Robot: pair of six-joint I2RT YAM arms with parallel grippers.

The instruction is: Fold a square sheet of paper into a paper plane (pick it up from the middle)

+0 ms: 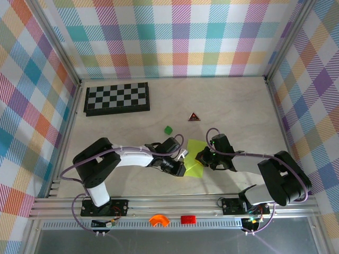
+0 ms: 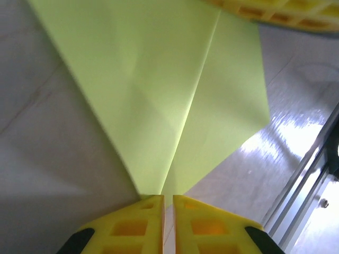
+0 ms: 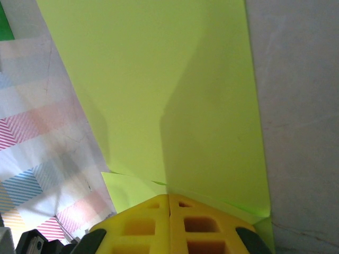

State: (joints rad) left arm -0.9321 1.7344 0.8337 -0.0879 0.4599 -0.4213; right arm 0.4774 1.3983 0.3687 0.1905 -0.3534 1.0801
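The paper plane [image 1: 194,154] is a lime yellow-green sheet with a slanting crease, lying on the table between my two grippers. My left gripper [image 1: 184,157] is slightly open at its narrow end. In the left wrist view the centre crease of the paper plane [image 2: 159,79] runs straight into the thin slit of my left gripper [image 2: 168,200]. My right gripper [image 1: 202,156] holds the wide end. In the right wrist view the paper plane [image 3: 159,79] spreads to both sides of the right gripper [image 3: 169,198], whose fingers are pressed together. One right finger [image 2: 275,13] shows at the paper's far edge.
A small green block [image 1: 168,129] lies just behind the paper and shows at the frame edge as a green block [image 3: 5,26]. A red triangle [image 1: 194,117] and a chessboard [image 1: 117,98] sit farther back. The front rail [image 1: 175,203] carries an orange piece [image 1: 158,220] and a red piece [image 1: 188,218].
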